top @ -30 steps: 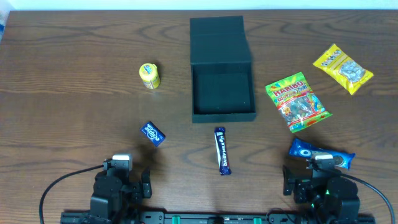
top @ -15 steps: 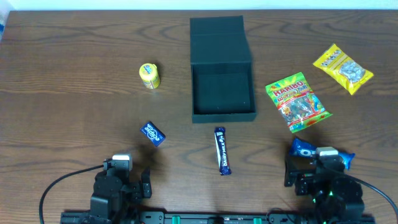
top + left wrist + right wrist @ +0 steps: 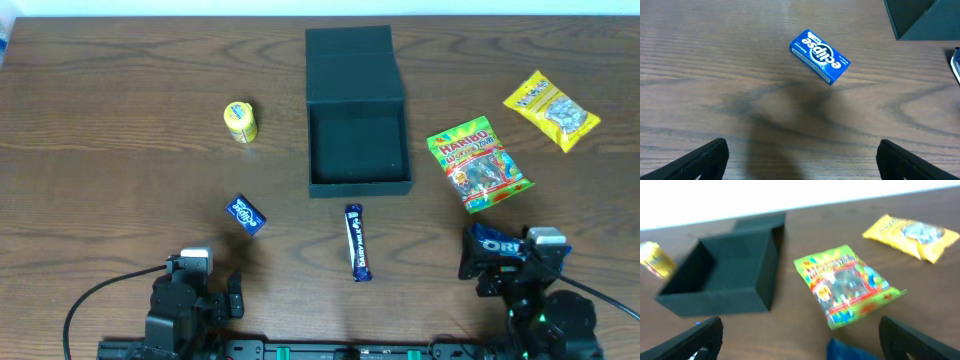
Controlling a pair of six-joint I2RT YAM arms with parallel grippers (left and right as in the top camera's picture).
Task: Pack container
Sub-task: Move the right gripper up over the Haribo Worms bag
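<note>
The dark teal-green container [image 3: 358, 150] stands open at the table's middle back, its flap lid [image 3: 352, 62] lying flat behind it; it also shows in the right wrist view [image 3: 720, 277]. Around it lie a green Haribo bag [image 3: 478, 164] [image 3: 847, 282], a yellow snack bag [image 3: 551, 109] [image 3: 907, 231], a blue Oreo packet [image 3: 500, 243] [image 3: 850, 351], a Dairy Milk bar [image 3: 357, 242], a blue Eclipse box [image 3: 246, 214] [image 3: 820, 55] and a yellow can [image 3: 240, 121]. My left gripper [image 3: 800, 165] is open and empty near the front edge. My right gripper [image 3: 800, 340] is open, just above the Oreo packet.
The table's far edge runs behind the container against a white wall [image 3: 790, 192]. The container's corner [image 3: 922, 17] shows at the top right of the left wrist view. Both arm bases sit at the front edge.
My right arm has moved to the right and forward, tilting up over the Oreo packet. The left arm and all objects have not moved.
</note>
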